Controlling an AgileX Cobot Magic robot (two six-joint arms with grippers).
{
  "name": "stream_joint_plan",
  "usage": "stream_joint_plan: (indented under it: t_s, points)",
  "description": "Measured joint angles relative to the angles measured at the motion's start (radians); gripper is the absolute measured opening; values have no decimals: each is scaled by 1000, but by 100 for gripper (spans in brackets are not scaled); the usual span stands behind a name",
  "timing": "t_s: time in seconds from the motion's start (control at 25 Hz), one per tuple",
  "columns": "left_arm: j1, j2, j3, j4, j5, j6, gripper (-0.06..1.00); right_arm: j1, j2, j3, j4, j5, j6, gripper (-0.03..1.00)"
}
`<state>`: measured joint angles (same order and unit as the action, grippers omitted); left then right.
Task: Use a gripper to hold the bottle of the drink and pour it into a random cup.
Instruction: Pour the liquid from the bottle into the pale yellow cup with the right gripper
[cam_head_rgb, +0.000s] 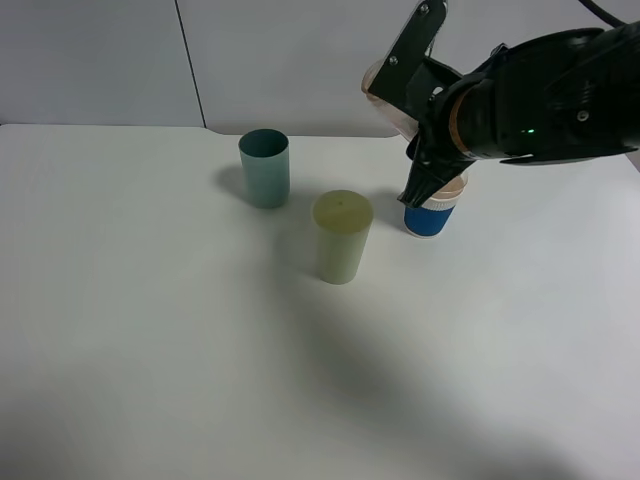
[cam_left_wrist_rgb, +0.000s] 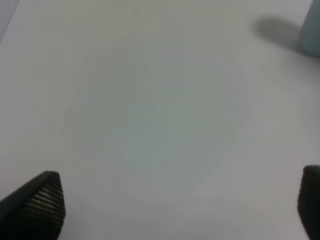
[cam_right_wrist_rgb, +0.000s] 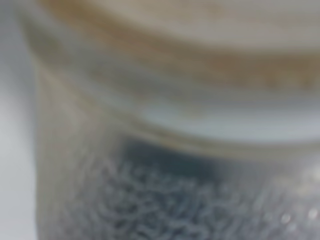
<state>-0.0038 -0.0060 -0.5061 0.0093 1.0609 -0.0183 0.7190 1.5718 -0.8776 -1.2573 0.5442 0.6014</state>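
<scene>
My right gripper (cam_head_rgb: 408, 118) is shut on the bottle of the drink (cam_head_rgb: 388, 104), a translucent whitish bottle held raised at the back right, mostly hidden by the black fingers. In the right wrist view the bottle (cam_right_wrist_rgb: 165, 125) fills the frame as a blur, so its liquid level cannot be told. The pale yellow-green cup (cam_head_rgb: 343, 237) stands upright on the white table, left of and nearer than the bottle, apart from it. My left gripper (cam_left_wrist_rgb: 175, 210) is open and empty over bare table; it does not show in the exterior view.
A blue-and-white cup (cam_head_rgb: 435, 212) stands right under the right gripper's lower finger. A teal-green tumbler (cam_head_rgb: 265, 168) stands at the back left of the pale cup; its edge shows in the left wrist view (cam_left_wrist_rgb: 312, 30). The white table (cam_head_rgb: 150, 330) stretches forward.
</scene>
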Motion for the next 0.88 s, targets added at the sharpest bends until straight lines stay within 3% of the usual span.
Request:
stream_joint_plan:
  t_s: [0.36, 0.88]
  points:
    - [0, 0, 0, 0, 0, 0, 93, 2, 0, 0, -34, 4, -131, 38]
    - [0, 0, 0, 0, 0, 0, 93, 38, 71, -1, -49, 74, -155, 38]
